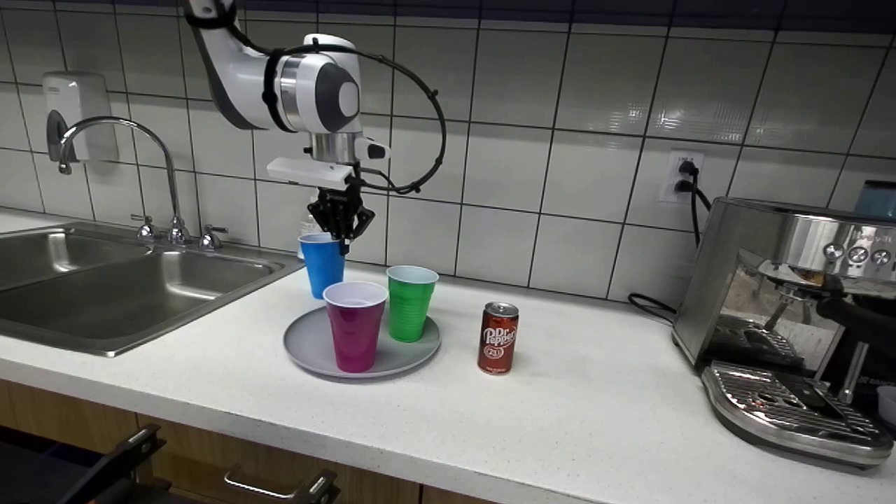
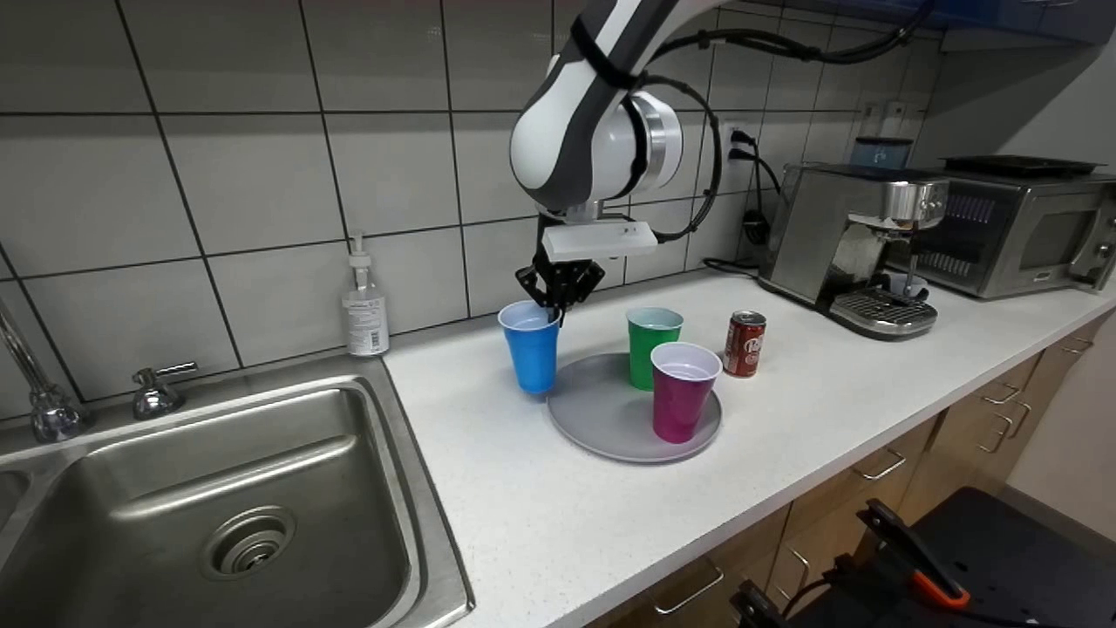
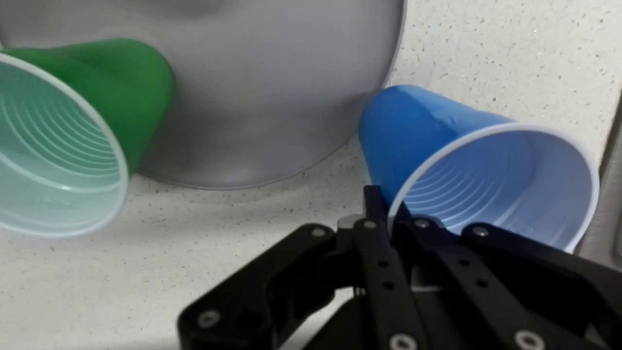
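Gripping the rim of a blue plastic cup (image 2: 533, 358) with a pale inside, the black jointed claw (image 3: 389, 204) is clamped together over the thin wall, one fingertip within the cup and one outside. The cup is nearly upright beside a round, flat grey plate (image 2: 602, 423), between it and the stainless-steel sink (image 2: 413, 471); in the wrist view its base covers part of the plate's edge, and whether it touches the white speckled worktop (image 1: 595, 413) is unclear. On the plate stand a green plastic cup (image 1: 408, 308) and, nearer the worktop's front, a purple plastic cup (image 1: 355, 332), both upright and close to each other. Just beyond the plate, on the side away from the sink, stands a dark red Dr Pepper can (image 1: 498, 339). Farther along the worktop, well apart from the cups, sits a silver espresso machine (image 2: 811, 240). At the sink's back corner, near the pale tiled wall (image 2: 392, 183), stands a clear pump bottle (image 2: 364, 318) with a white label.
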Controlling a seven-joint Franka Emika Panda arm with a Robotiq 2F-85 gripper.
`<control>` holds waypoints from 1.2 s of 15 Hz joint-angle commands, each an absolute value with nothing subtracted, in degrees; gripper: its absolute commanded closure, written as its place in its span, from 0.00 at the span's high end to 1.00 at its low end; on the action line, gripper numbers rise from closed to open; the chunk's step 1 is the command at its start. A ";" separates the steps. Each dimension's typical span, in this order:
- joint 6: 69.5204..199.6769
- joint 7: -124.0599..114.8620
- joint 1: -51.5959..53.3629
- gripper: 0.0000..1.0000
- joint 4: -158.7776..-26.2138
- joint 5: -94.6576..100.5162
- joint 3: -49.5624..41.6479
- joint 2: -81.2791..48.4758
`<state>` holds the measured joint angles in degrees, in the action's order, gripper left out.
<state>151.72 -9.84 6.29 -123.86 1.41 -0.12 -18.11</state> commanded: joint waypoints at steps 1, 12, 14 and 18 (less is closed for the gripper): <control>153.13 -8.76 4.72 0.01 -127.88 0.78 -0.07 -14.76; 153.96 -8.50 2.38 0.01 -133.38 -0.18 -0.75 -12.23; 154.09 -8.21 2.17 0.01 -133.74 -0.46 -0.64 -12.37; 154.38 -7.67 1.85 0.01 -133.88 -1.03 -0.43 -13.16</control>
<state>153.23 -9.84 2.92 -132.24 0.72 -1.19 -14.42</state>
